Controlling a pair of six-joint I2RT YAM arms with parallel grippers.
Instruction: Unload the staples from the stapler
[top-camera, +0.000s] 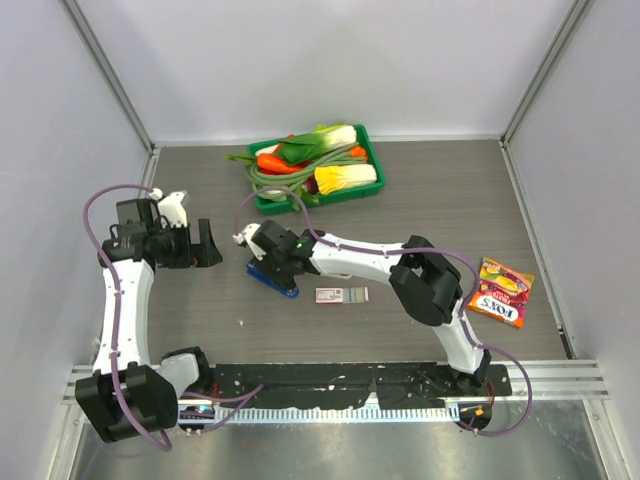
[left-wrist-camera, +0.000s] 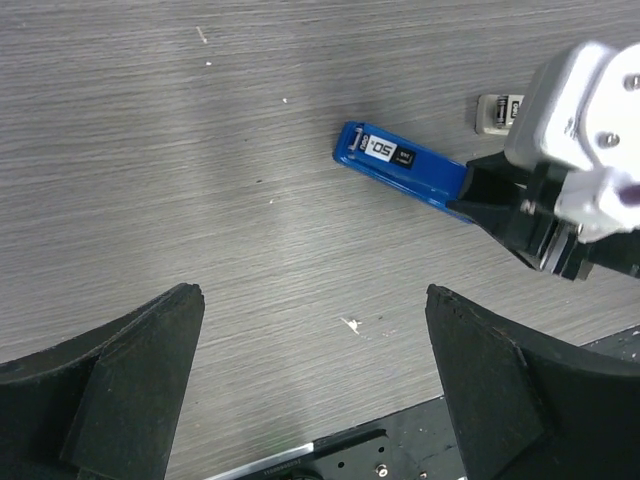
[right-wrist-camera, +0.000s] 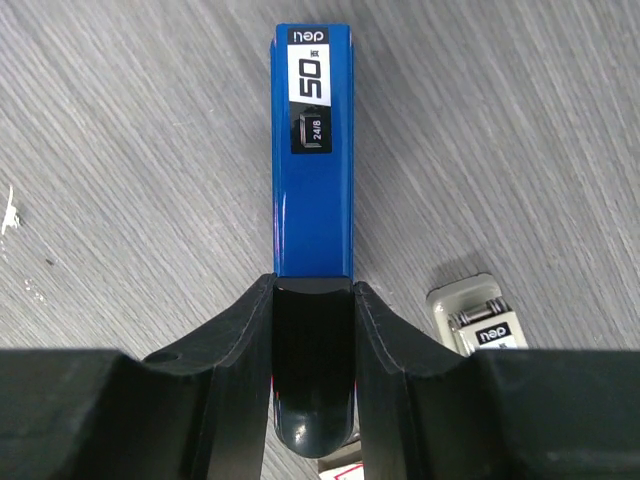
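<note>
We see the right gripper (right-wrist-camera: 313, 288) down on the table (top-camera: 420, 190) with its two black fingers (right-wrist-camera: 245, 330) pressed against either side of the blue stapler (right-wrist-camera: 312, 170), clamping the rear end of it while the labelled front end sticks out ahead. From above, the right arm reaches across to the left of centre, and the right gripper (top-camera: 262, 255) covers the middle and lower-right part of the stapler (top-camera: 278, 283), which lies flat and slantwise on the grey wood-grain surface. The stapler looks closed, so we cannot see the staples themselves. A small flat box (top-camera: 341, 294) lies just to the right of the stapler, close beside it but apart – its grey end (right-wrist-camera: 478, 322) shows near the right finger in the right wrist view. The left gripper (top-camera: 208, 245) hangs above the table to the left of the stapler with its jaws spread wide and nothing between them; its own camera looks past its fingers (left-wrist-camera: 140, 360) at the stapler (left-wrist-camera: 400, 165) and the right gripper (left-wrist-camera: 475, 195) beyond. Well apart at the far edge sits a green tray (top-camera: 374, 150) of vegetables, and a bright snack packet (top-camera: 501, 292) lies near the right edge.
</note>
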